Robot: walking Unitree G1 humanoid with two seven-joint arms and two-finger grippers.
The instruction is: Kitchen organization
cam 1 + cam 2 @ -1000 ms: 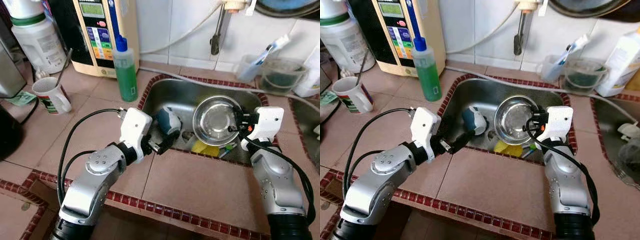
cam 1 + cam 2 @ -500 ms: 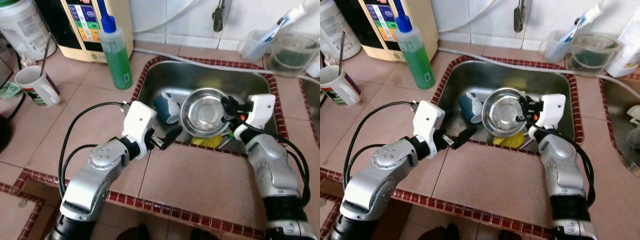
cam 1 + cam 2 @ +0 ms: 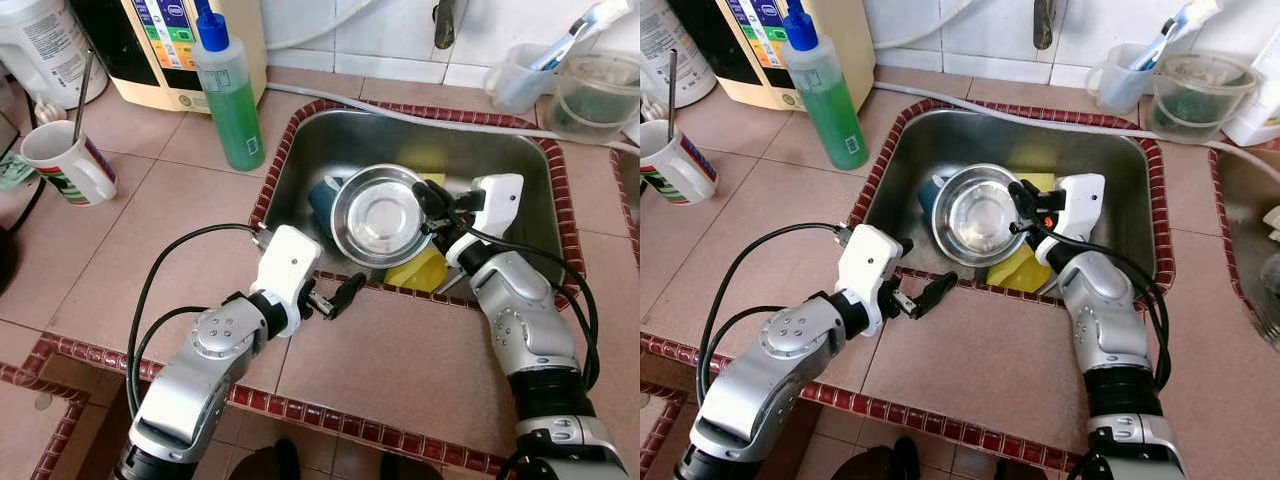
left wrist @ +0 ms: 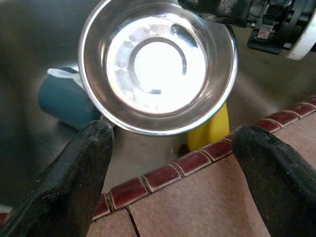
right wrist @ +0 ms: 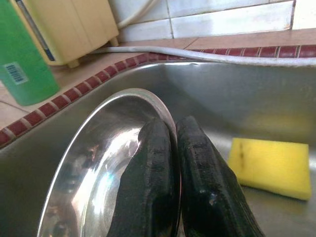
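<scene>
A shiny steel bowl hangs tilted above the sink, and my right gripper is shut on its rim at the right side. In the right wrist view both black fingers pinch the bowl's rim. A blue mug lies on its side in the sink, partly hidden under the bowl. A yellow sponge sits below the bowl. My left gripper is open over the sink's front tiled edge, with nothing between its fingers.
A green soap bottle stands at the sink's back left corner, next to a cream water purifier. A white mug with a spoon is at the far left. Plastic containers stand at the back right. A hose runs along the sink's back rim.
My right gripper has carried the bowl leftward across the sink, so it now covers more of the blue mug. The camera has tipped down. My left gripper stays at the front edge.
</scene>
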